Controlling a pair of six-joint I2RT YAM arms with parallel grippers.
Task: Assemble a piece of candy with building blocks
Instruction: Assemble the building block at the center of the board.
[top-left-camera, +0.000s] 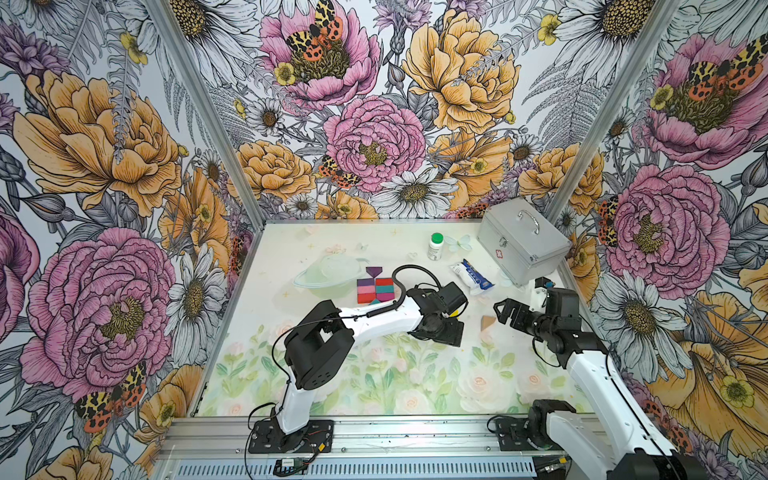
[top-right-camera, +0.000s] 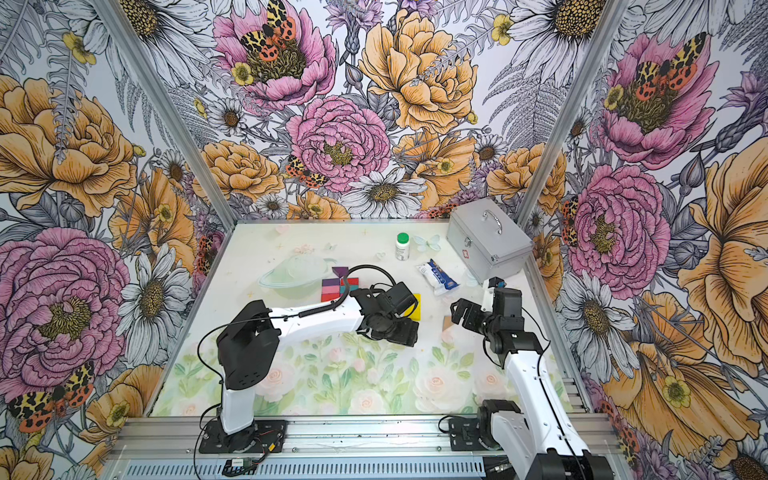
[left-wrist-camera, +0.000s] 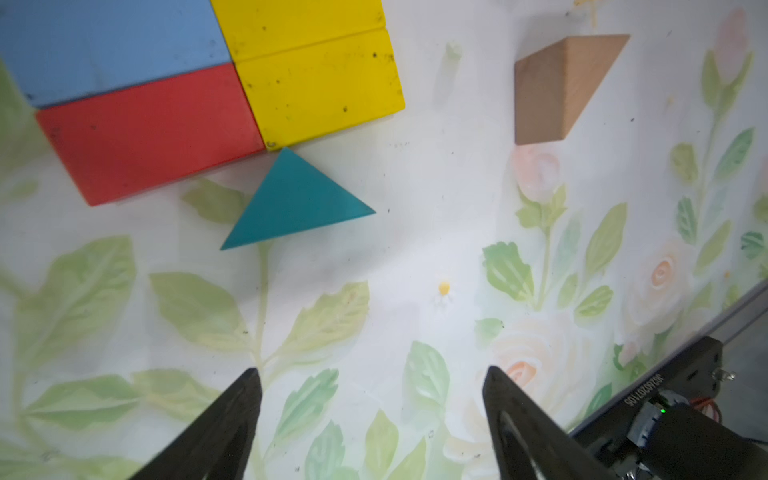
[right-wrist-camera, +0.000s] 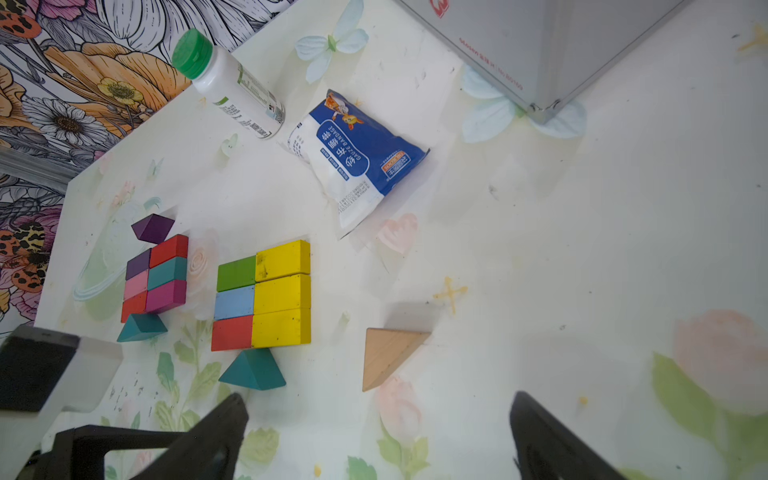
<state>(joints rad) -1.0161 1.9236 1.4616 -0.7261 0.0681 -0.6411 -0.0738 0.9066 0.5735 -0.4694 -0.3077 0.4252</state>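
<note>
Rows of building blocks (right-wrist-camera: 282, 293) lay flat on the table (top-left-camera: 291, 249), packed edge to edge into two small slabs so that each read as a sweet's body. The left slab (right-wrist-camera: 156, 276), in purple, pink, red, teal and magenta, had a purple triangle (right-wrist-camera: 153, 227) at its far end and a teal wedge (right-wrist-camera: 142, 328) at its near end, like twisted wrapper tails; we judged that candy finished. The right slab (right-wrist-camera: 237, 299), green, light blue and red beside three yellows, had only a teal triangle (left-wrist-camera: 291, 199) at its near end, tip touching the slab where red met yellow. Its far end was bare, and we took the tan triangle (right-wrist-camera: 388, 353), lying apart to the right, for the missing tail. The left hand (left-wrist-camera: 372, 370) hovered just near of that teal triangle, jaws well parted and empty. The right hand (right-wrist-camera: 378, 395) faced the tan triangle, jaws fully spread, holding nothing. Farther off stood a green-capped bottle (right-wrist-camera: 232, 83), a blue-and-white packet (right-wrist-camera: 361, 158) and a metal case (top-left-camera: 521, 245), none of it part of the build.
</note>
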